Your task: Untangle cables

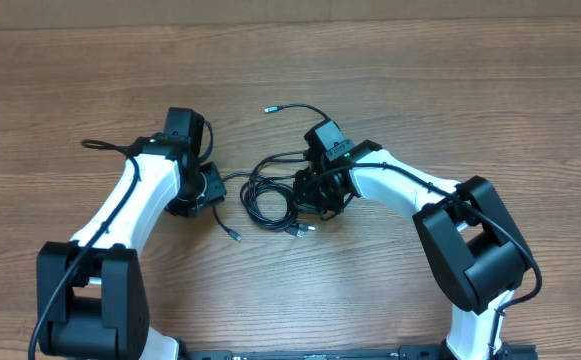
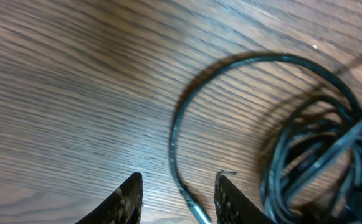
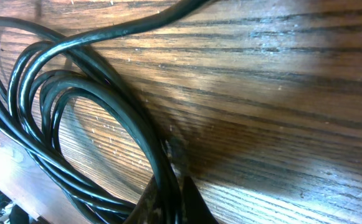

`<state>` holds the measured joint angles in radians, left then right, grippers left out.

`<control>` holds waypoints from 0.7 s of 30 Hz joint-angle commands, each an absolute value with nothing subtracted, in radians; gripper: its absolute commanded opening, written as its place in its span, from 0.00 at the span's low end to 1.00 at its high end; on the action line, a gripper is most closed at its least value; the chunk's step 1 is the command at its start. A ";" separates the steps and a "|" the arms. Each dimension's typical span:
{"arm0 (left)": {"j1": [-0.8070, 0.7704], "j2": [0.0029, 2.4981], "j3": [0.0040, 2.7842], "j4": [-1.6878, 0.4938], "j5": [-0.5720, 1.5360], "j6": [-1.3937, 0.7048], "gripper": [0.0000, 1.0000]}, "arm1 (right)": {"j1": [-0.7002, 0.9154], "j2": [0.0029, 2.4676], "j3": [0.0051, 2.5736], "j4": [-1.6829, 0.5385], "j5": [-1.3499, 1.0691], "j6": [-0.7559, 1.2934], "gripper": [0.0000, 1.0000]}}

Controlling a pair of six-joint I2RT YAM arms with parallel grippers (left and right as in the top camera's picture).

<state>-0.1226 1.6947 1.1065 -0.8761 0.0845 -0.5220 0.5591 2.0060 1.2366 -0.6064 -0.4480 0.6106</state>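
Near the middle of the overhead frame, the cables (image 1: 268, 195) lay in one tangled bundle on the wooden table (image 1: 440, 90), between two robot arms. One left arm (image 1: 130, 195) reached in from the lower left and one right arm (image 1: 400, 182) from the lower right.

Four plug tips could be counted. One (image 1: 268, 107) sat on a strand curving away above the bundle, one (image 1: 236, 237) lay to the bundle's lower left, and two (image 1: 298, 232) lay just below it. How many separate cords made up the tangle could not be told.

At the bottom edge of the left wrist view, the left gripper (image 2: 177, 199) had its two fingers apart. A single strand ran down between them, with a gap on either side. The rest of the bundle was a blur at the right edge of that frame.

At the bottom centre of the right wrist view, the right gripper (image 3: 168, 202) had its two fingers together, pinched on the cables where the loops came down. At least four loops fanned out toward the upper left of that frame, and one strand ran off toward the top.
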 commanded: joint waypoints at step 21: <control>-0.326 1.755 1.113 -0.799 0.229 -0.629 0.27 | 0.561 2.017 1.230 -0.607 -0.419 0.617 0.16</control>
